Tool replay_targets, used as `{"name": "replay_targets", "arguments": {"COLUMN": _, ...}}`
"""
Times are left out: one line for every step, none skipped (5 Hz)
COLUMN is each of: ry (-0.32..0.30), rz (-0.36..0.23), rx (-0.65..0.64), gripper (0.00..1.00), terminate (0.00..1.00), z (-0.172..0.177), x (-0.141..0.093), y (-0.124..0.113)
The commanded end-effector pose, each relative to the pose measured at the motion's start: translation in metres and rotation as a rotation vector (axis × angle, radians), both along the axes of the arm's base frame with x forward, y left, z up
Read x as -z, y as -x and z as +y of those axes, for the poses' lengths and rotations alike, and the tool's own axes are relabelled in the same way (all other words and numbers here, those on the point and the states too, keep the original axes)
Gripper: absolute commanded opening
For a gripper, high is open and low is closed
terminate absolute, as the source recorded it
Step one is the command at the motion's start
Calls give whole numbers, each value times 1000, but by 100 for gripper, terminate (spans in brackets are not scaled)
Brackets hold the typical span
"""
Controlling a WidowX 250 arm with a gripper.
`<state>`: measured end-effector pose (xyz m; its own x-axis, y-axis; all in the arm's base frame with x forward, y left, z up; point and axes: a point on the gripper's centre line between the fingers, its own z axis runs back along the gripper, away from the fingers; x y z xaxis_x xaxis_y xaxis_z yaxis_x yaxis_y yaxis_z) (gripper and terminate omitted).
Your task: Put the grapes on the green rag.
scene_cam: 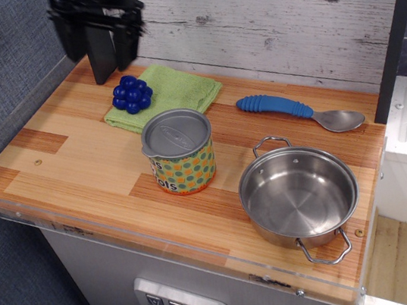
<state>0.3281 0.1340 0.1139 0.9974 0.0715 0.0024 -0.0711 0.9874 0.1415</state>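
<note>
The grapes (132, 94), a cluster of glossy deep-blue balls, rest on the left part of the light green rag (172, 93) at the back left of the wooden counter. My black gripper (109, 61) hangs above and behind the grapes, lifted off them, a little to their left. Its fingers are apart with nothing between them.
A patterned can (179, 151) with a grey lid stands just in front of the rag. A blue-handled spoon (298, 111) lies at the back right. A steel pot (299, 195) sits at the front right. A plank wall runs along the back.
</note>
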Motion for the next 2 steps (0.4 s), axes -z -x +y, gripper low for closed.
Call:
{"name": "replay_targets", "arguments": {"ry": -14, "rz": -18, "rx": -68, "gripper": 100, "terminate": 0, "z": 0, "x": -33, "y": 55}}
{"name": "replay_targets", "arguments": {"ry": -20, "rz": -41, "rx": -190, "gripper": 100, "terminate": 0, "z": 5, "x": -43, "y": 83}}
